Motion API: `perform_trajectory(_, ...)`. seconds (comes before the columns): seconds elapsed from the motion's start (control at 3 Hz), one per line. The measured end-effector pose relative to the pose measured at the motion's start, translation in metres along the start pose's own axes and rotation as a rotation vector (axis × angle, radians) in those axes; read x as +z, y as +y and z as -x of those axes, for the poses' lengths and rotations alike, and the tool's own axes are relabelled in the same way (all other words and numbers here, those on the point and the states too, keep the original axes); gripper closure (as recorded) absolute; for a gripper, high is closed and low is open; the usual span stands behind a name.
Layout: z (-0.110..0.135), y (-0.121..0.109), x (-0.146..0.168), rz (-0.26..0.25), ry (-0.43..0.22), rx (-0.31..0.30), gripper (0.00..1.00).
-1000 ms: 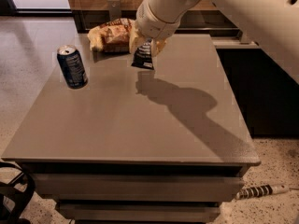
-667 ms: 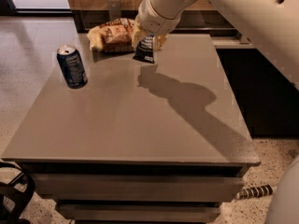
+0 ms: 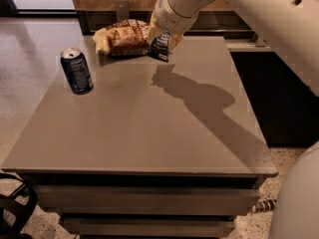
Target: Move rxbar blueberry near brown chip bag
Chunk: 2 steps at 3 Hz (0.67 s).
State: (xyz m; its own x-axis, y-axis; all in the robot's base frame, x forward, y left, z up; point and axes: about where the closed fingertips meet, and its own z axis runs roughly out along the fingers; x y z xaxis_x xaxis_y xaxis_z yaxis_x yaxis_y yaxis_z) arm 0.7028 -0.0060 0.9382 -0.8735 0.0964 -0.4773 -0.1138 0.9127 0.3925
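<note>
The brown chip bag (image 3: 122, 38) lies at the far left-centre of the grey table (image 3: 144, 128). My gripper (image 3: 163, 38) is just right of the bag, above the table's far part, shut on the rxbar blueberry (image 3: 160, 48). The dark navy bar hangs down from the fingers, tilted, its lower end a little above the table top and close to the bag's right end. The arm reaches in from the upper right.
An upright blue soda can (image 3: 77, 70) stands at the table's left side. The arm's shadow (image 3: 199, 101) falls across the middle right of the table. A dark counter (image 3: 279, 98) stands to the right, tiled floor to the left.
My gripper has carried the bar a little farther back and to the right. The can and the bag have not moved.
</note>
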Motion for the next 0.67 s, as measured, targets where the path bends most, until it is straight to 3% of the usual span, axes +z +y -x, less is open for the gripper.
perform_trajectory(0.67, 0.034, -0.027, 0.012, -0.031, -0.04, 0.058, 1.0)
